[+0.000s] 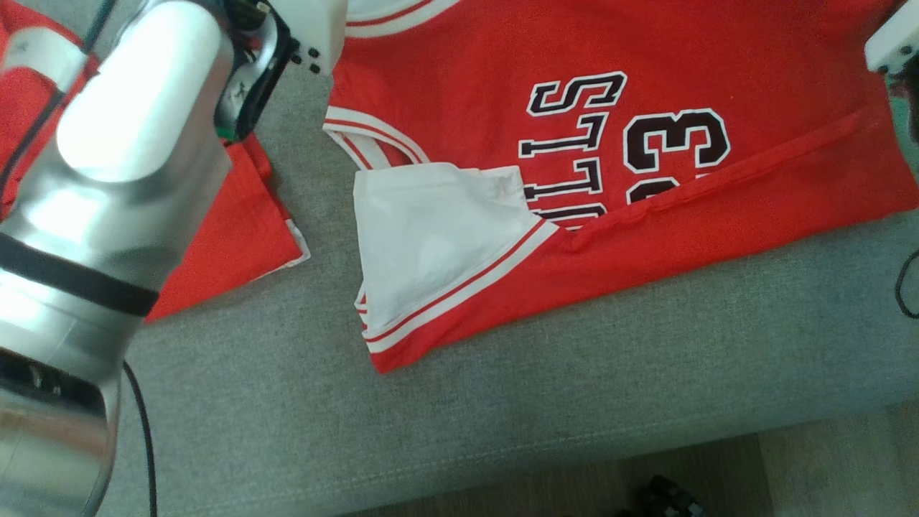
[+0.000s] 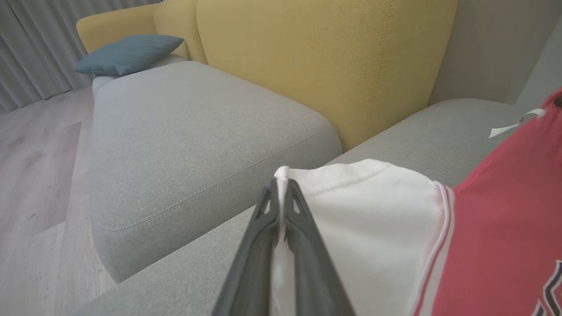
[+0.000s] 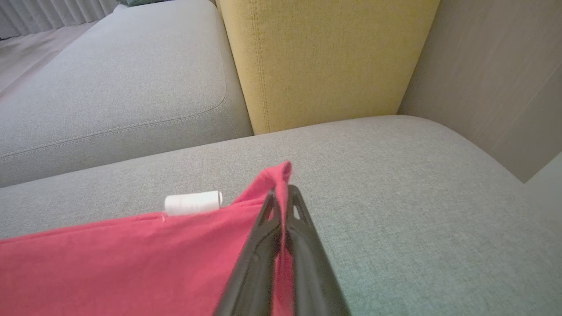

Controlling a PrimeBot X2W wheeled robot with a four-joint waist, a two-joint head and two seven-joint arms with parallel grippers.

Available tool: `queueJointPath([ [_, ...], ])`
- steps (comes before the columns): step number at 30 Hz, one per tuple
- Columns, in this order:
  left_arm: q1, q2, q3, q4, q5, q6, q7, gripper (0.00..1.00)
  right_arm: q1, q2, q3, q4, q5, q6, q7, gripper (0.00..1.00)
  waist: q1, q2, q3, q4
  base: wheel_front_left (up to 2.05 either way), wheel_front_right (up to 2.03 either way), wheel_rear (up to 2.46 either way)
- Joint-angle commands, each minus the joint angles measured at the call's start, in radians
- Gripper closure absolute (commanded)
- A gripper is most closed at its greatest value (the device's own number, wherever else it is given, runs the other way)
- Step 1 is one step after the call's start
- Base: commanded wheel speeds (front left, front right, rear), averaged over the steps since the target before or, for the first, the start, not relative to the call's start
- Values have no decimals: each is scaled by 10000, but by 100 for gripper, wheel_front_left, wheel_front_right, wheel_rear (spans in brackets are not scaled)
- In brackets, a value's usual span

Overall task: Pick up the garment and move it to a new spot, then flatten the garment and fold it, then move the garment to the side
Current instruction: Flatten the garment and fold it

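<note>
Red basketball jersey with white-and-red striped trim and black block lettering (image 1: 646,93) is lying spread on the grey woven sofa seat cushion (image 1: 502,409), print side up and running off the top of the head view. Left gripper (image 2: 281,193): fingers closed tight on a white fabric edge of the jersey, cloth sandwiched between the pads and poking out above the tips. Right gripper (image 3: 283,195): fingers closed on a red corner of the same jersey, with a small peak of cloth above the tips. The rolled white label (image 3: 192,203) sits just beside that corner. Two pinches on opposite far ends look like a setup to tension the cloth between the arms, so this reads as the flatten or fold stage, not the pickup. It isn't flat yet. The near edge is flipped over, showing a white underside flap (image 1: 431,244), and a diagonal crease runs across the lower red panel. A second red cloth (image 1: 230,237) lies to the left, partly under the silver left forearm (image 1: 122,143) and apart from the jersey, probably the side pile. The yellow upholstered backrest (image 2: 329,66) sits close behind, which limits pull travel that way.
</note>
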State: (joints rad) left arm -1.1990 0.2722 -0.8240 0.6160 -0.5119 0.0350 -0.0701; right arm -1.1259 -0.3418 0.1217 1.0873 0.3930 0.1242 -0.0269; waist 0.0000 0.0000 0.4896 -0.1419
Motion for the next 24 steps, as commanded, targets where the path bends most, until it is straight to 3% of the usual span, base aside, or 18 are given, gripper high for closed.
queueJointPath([
  [1, -377, 216, 258, -70, 98, -45, -184, 100, 34, -46, 130, -152, 7, 65, -150, 100, 0, 0, -111, 26, 0, 0, 0],
  [11, 829, 325, -352, -584, -6, -413, -166, 100, 1011, -365, 712, -124, 596, 65, 248, 100, 0, 0, -952, 224, 0, 0, 0],
  [24, 4140, 1346, -1395, -4728, -603, 264, 1465, 100, 3045, -1698, 1907, -1064, 1755, 65, 2625, 100, 0, 0, -2439, 554, 0, 0, 0],
])
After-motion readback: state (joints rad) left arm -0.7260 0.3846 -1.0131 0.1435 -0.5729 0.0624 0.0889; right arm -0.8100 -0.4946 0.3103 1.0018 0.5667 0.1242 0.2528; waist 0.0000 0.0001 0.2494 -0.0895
